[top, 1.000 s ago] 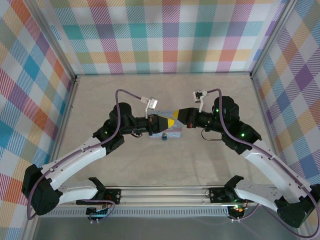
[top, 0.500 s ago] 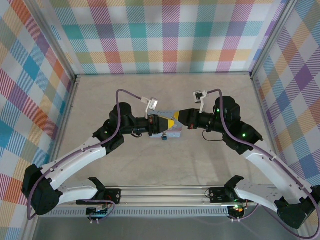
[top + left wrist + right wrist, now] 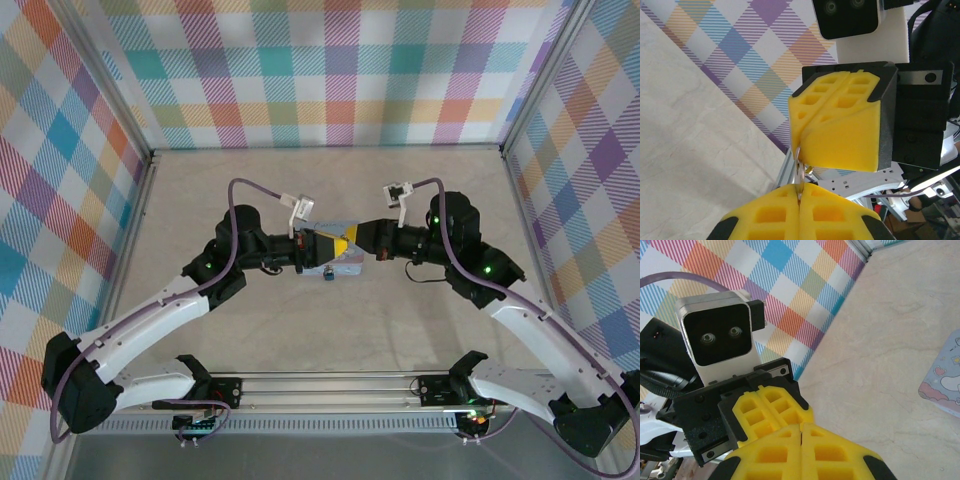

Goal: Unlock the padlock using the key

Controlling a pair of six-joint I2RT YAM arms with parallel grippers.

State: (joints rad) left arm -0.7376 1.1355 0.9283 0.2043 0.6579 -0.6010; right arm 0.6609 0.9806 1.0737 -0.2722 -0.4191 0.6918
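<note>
Left end effector (image 3: pixel 800 189): I see its pads clamped on the key (image 3: pixel 799 170), bottom centre of its wrist view.
Right end effector (image 3: pixel 801 429): pads together, tip to tip with the left; I cannot tell whether it pinches the key.
Padlock (image 3: pixel 328 273): centre of the top view, at the lower edge of the tin (image 3: pixel 352 266), just below both tips.

The tiny thin metal key (image 3: pixel 798 169), silvery with a brassy glint (too small to read more), is held roughly level, pinched in the tips of my left fingers (image 3: pixel 775 215), its far end meeting my closed right fingers (image 3: pixel 840 135). The tiny blue-teal padlock (image 3: pixel 328 273) lies on the surface (image 3: pixel 330 340) below them, apart from the key.
</note>
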